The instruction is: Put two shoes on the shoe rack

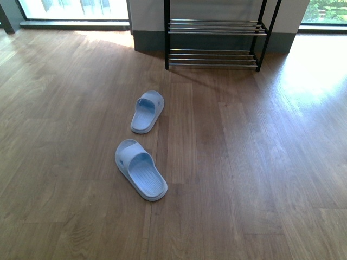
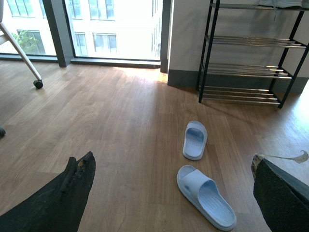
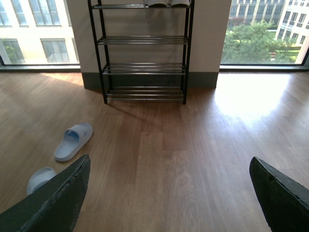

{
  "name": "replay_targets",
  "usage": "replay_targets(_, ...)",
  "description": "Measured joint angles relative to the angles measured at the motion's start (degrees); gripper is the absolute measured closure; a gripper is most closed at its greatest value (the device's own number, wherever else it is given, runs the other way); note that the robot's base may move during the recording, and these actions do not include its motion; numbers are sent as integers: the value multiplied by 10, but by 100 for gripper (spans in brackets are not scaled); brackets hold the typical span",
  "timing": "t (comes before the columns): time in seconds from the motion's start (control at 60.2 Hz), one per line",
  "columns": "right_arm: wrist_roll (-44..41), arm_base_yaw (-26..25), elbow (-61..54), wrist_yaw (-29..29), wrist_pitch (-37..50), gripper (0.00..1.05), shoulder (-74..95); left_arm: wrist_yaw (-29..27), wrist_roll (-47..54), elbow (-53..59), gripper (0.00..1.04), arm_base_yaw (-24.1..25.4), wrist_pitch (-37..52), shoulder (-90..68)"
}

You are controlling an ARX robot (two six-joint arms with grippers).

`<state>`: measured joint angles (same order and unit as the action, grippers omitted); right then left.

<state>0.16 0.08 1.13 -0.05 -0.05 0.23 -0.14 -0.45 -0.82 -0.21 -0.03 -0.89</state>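
Two pale blue slide slippers lie apart on the wooden floor, the nearer shoe pointing away from me and the farther shoe closer to the shoe rack. The rack stands against the wall with bare chrome rods on its lower tiers. My left gripper hangs open above the floor, with the nearer slipper between its fingers' line and the other slipper beyond. My right gripper is open over bare floor, facing the rack. Both slippers lie off to one side of it. Neither arm shows in the front view.
White soles of shoes rest on the rack's top tier, cut off by the frame edge. A chair leg with a caster stands near the window. Large windows and a grey skirting flank the rack.
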Motion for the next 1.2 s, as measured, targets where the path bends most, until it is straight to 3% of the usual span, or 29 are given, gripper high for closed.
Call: replay_targets(1.195,0,0,0,0,0,9,0,1,0,0,9,0,0,0)
